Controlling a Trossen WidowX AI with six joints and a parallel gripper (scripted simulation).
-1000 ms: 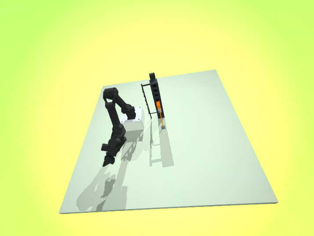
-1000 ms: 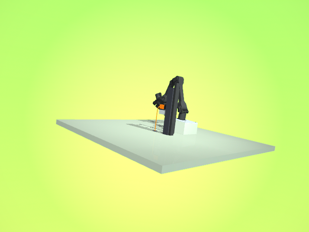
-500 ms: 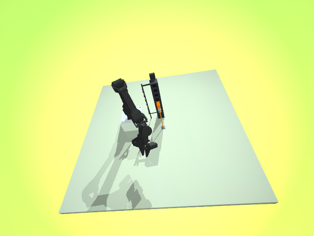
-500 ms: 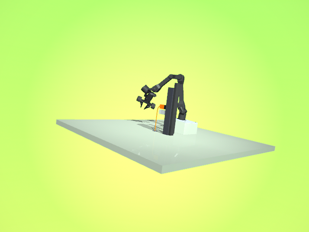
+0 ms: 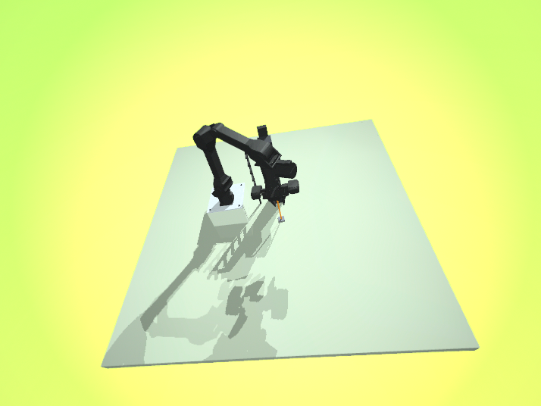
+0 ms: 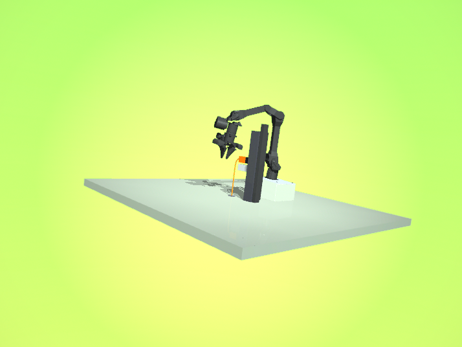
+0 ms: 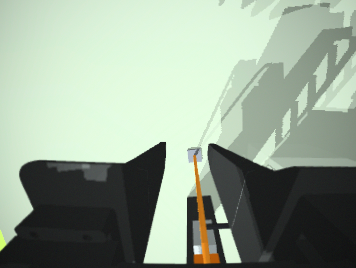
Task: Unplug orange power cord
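The orange plug [image 6: 241, 159] [image 7: 215, 259] sits against a black part at the front face of the upright dark power strip [image 6: 254, 167] [image 7: 192, 210]. Its orange cord [image 5: 279, 210] [image 6: 233, 179] [image 7: 199, 200] bends down to a small grey plate [image 5: 280, 219] [image 6: 231, 195] on the table. My gripper [image 6: 224, 158] [image 7: 187, 148] is partly open with nothing between its fingers. It points down, in front of the strip and slightly above the plug, apart from it in the exterior view. The arm hides the plug in the top view.
A light grey block [image 6: 242, 167] juts from the strip just below the orange plug. A thin dark rail [image 5: 251, 170] stands beside the strip on the arm's base side. The white base box [image 6: 277, 190] stands behind the strip in the exterior view.
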